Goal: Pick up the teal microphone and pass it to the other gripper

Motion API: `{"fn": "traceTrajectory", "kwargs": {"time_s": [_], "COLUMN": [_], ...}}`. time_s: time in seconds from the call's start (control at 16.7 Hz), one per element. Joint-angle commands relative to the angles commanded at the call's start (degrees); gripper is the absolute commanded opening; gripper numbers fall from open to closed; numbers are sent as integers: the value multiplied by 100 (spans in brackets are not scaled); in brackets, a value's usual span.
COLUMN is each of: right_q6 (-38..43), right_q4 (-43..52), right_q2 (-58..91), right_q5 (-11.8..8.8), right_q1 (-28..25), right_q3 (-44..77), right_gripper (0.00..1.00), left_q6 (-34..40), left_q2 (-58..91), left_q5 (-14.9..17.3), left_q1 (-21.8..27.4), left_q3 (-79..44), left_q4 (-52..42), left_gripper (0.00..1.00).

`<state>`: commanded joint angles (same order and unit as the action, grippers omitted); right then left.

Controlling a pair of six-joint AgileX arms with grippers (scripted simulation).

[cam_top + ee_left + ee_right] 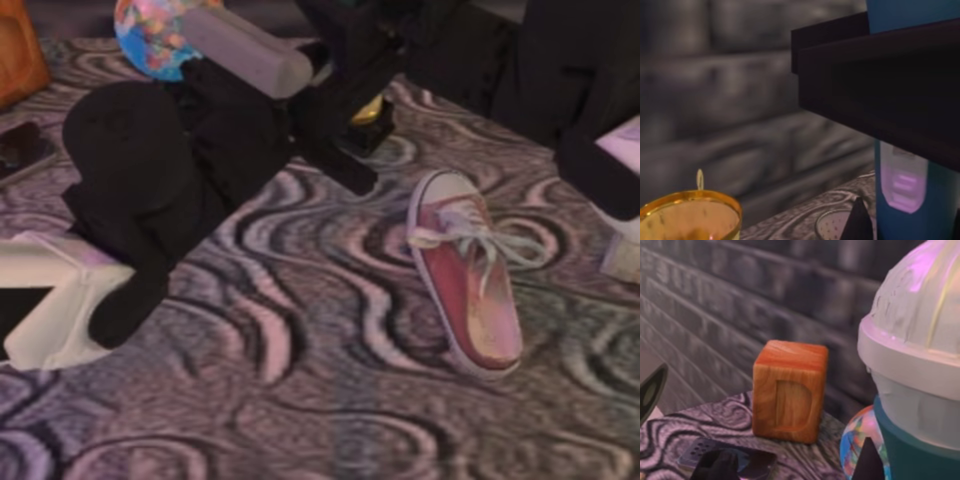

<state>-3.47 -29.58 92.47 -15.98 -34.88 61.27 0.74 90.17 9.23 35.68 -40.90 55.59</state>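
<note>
Both black two-finger grippers meet high at the table's rear — the small teal-handled, white-headed microphone (910, 195) is clamped in the left gripper (880, 100); the right gripper's grasp I cannot tell.

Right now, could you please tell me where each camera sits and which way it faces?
Top view: above the table, looking down on the shoe, globe and trophy; the left arm and right arm both show.
Left wrist view: close against the microphone handle, facing the wall; a black bar of the robot crosses it.
Right wrist view: beside the microphone's white head, facing a wooden block.
Shared: both wrist views show the microphone.
</note>
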Motion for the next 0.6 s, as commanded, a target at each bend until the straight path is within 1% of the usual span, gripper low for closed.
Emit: {"fn": "traceTrajectory", "kwargs": {"time_s": [0.24, 0.6], "right_q6": [0, 0], "right_q4": [0, 0], "right_q2": [0, 0], "right_q5": [0, 0], "right_q1": [0, 0], "right_q3": [0, 0], "right_gripper": [0, 0], "left_q6": [0, 0], "left_q2": [0, 0], "left_q5": [0, 0], "left_q1": [0, 0], "left_q3": [0, 0], "left_q4": [0, 0], "left_gripper": [0, 45]}}
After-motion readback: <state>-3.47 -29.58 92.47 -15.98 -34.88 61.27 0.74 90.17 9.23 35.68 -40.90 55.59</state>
